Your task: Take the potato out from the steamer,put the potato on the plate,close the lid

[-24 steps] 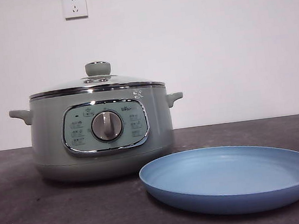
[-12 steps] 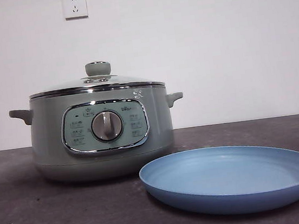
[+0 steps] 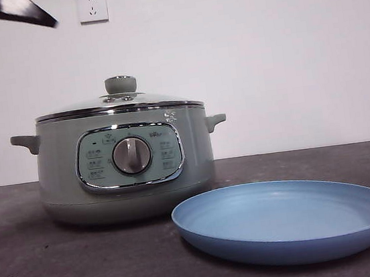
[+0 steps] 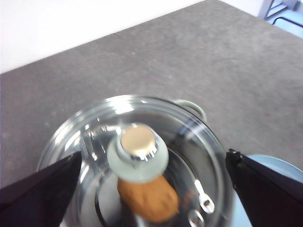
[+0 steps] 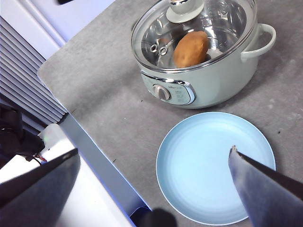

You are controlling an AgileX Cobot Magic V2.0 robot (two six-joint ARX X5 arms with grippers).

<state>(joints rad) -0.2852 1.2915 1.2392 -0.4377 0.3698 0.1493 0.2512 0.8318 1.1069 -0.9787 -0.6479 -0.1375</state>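
A large round pale sage-green electric steamer with two side handles, a chrome rim and a silver dial on its front panel stands on the dark grey table, its low-domed glass lid with chrome rim and round sage-green knob seated squarely on the pot. Through the glass, the right wrist view shows the oval orange-brown potato lying inside the steamer on the metal floor, beside the knob's outline; the left wrist view shows the same potato directly under the lid's knob (blurred there, but plainly inside the pot). A wide, shallow, matte light-blue plate sits on the table just in front of the steamer and toward the side away from the dial, close to the pot's base but apart from it, with nothing on it. The left gripper hangs above the lid with its black jaws spread wide to either side of the knob, touching nothing; in the front view it shows only as a dark tip at the top corner. The right gripper is held high over the plate and the table's edge, its jaws likewise wide apart and empty. Two white wall sockets are mounted on the pale wall behind.
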